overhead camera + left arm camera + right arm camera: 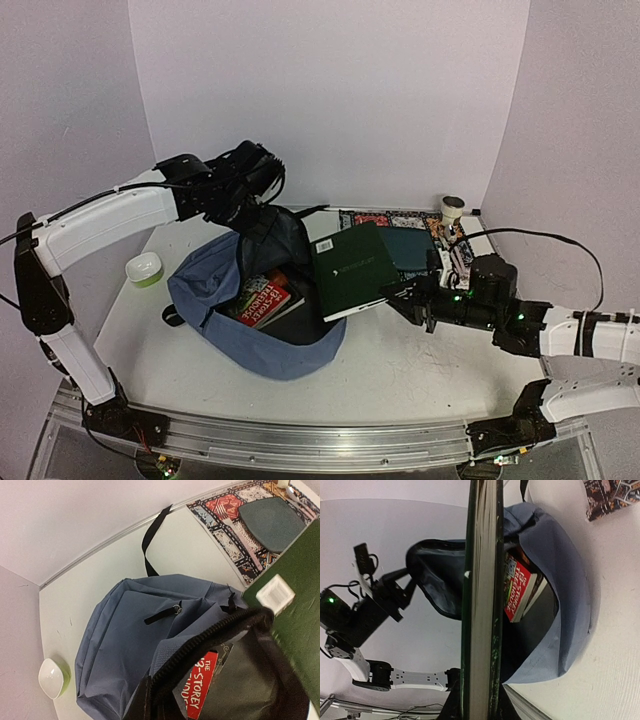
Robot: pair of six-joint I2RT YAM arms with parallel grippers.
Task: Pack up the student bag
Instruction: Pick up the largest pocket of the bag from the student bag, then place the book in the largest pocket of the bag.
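Note:
The slate-blue student bag (215, 290) lies open in the middle of the table, with a red paperback (262, 299) inside. My left gripper (250, 180) is shut on the bag's black upper flap (210, 640) and holds the mouth open. My right gripper (405, 296) is shut on a dark green hardback book (352, 268), held tilted over the bag's right rim. In the right wrist view the green book (481, 605) shows edge-on, with the bag (565, 580) and the red paperback (517, 592) beyond it.
A patterned mat (400, 220) at the back right carries a dark teal plate and a cup. A small white and green bowl (144, 269) sits left of the bag. White walls enclose the table.

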